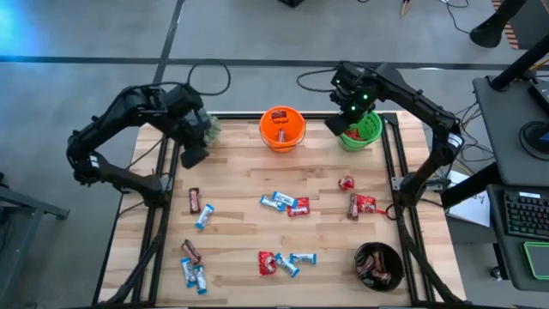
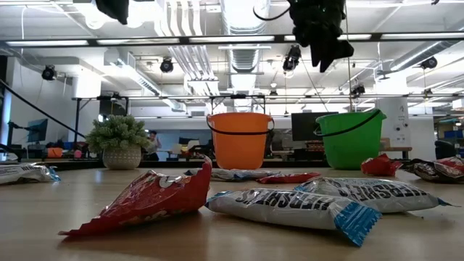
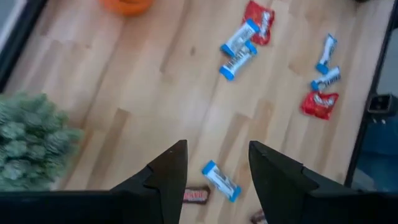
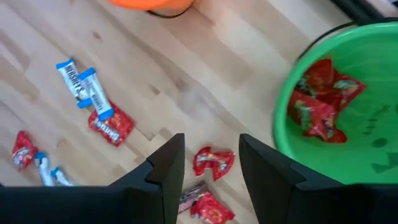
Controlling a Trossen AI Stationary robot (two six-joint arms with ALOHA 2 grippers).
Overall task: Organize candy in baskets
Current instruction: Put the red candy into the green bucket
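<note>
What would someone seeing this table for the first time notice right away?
Probably the two bright pails at the table's far edge: the orange pail in the middle and the green pail to its right, with red candies inside. Next, the loose candy scattered across the wooden table. The right gripper, open and empty, hangs by the green pail, while the left gripper, also open, is near the fuzzy plant.

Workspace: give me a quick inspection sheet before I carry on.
Surface: wooden table, candy scattered across it.
Job's things: orange pail holds brown candy; green pail holds red candy; black bowl holds brown candy. Loose candy remains.
Clutter: plant at the far left corner.
Grippers: left gripper open, empty, near the plant; right gripper open, empty, beside the green pail.
Cables: black loops beyond the far edge.
Surroundings: desk with keyboard on the right.
</note>
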